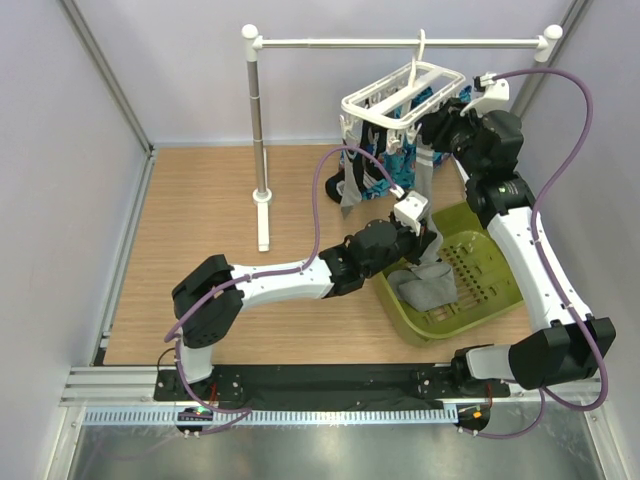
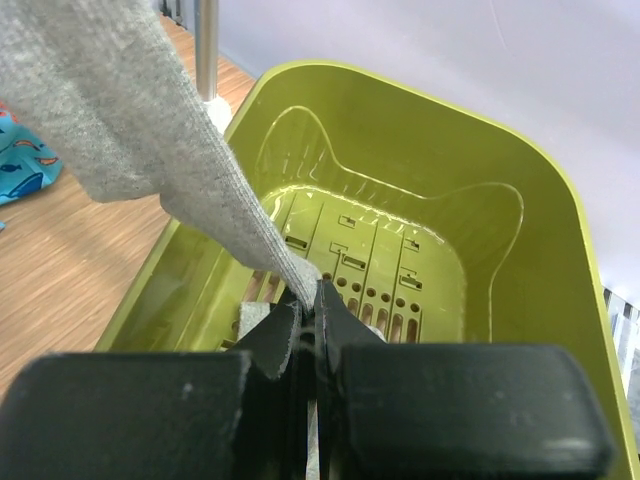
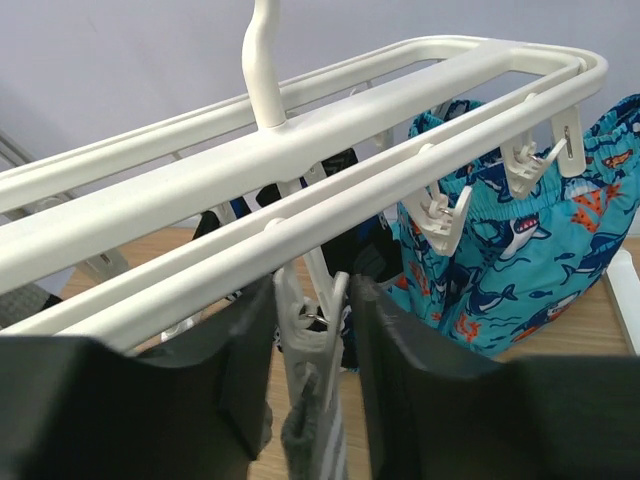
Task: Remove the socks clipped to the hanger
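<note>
Clamps the left hand [image 2: 312, 305] on a grey sock [image 2: 130, 120] over the green basket [image 2: 560, 230], holds the right hand [image 3: 312, 300] parted around a peg [image 3: 300, 325] of the hanger [image 3: 300, 130].

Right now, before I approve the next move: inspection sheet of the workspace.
Surface: wooden table, no damage seen.
Job's things: hanger hooked on rail stand; hanging socks still clipped; loose socks in green basket.
Clutter: blue patterned cloth clipped to the hanger.
Grippers: left gripper jaws shut on a grey sock over the basket; right gripper jaws either side of a clip peg, squeeze unclear.
Cables: purple cables loop off both arms; the left loop passes close by the hanging socks.
Surroundings: plain walls, metal frame posts; nothing else seen.
</note>
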Robot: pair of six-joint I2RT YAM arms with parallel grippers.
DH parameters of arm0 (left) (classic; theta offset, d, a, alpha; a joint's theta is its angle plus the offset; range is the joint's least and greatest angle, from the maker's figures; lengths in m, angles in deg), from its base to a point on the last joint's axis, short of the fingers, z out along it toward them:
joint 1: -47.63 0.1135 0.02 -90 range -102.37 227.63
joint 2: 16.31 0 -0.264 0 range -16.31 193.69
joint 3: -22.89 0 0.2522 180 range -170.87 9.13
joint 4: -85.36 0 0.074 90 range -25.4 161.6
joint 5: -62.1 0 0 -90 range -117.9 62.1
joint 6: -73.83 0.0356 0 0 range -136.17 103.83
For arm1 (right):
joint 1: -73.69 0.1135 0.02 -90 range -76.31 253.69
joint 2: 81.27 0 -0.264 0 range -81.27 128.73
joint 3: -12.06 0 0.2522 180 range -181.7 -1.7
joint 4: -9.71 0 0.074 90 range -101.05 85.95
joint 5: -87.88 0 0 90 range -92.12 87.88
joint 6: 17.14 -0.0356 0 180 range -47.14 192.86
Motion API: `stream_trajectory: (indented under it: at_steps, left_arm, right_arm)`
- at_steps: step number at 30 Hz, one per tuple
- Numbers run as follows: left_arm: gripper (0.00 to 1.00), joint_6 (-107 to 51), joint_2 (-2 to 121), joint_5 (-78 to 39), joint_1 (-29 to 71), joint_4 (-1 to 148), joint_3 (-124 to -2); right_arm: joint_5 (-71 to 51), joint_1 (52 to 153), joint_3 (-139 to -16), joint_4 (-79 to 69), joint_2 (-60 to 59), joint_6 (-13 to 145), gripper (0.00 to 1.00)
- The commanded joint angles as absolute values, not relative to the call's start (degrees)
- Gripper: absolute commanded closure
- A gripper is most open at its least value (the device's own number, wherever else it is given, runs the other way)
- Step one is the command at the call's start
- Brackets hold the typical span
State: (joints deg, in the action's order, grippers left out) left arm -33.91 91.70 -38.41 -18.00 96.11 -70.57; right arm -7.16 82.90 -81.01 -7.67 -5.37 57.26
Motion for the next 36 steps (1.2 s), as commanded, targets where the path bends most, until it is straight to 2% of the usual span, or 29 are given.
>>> stream_trajectory:
  at_steps: [1,2,3,5,18,26,33,36]
  left_arm:
    - [1.00,-33.22,91.45,-39.42,-18.55,97.26,-72.78]
    - [1.00,-33.31,91.53,-39.42,-18.55,97.26,-72.87]
    - [1.00,-33.31,91.53,-39.42,-18.55,97.26,-72.87]
    - [1.00,-33.22,91.62,-39.42,-18.64,97.26,-72.96]
    - [1.00,-33.48,90.13,-38.11,-19.61,97.35,-72.70]
    - [1.00,-41.91,81.43,-30.46,-21.72,99.46,-72.26]
    - [1.00,-47.72,79.93,-29.49,-21.72,99.28,-69.63]
    - [1.00,-47.90,81.16,-32.46,-21.72,99.54,-66.55]
  right_arm:
    - [-5.64,83.18,-83.79,-7.12,-5.77,56.95,0.62]
    - [-5.20,83.18,-83.88,-7.13,-5.77,56.86,0.83]
    - [-5.20,83.09,-83.79,-6.87,-5.77,56.86,0.91]
    - [-5.11,83.18,-83.10,-6.17,-6.20,56.86,0.99]
    - [-7.30,83.18,-83.09,-6.16,-6.30,56.68,0.99]
    - [-8.19,83.18,-83.88,-7.39,-7.00,56.16,0.99]
    - [-8.63,83.26,-85.20,-9.15,-6.82,55.89,0.99]
    - [-9.07,83.18,-85.55,-10.03,-7.00,55.81,0.97]
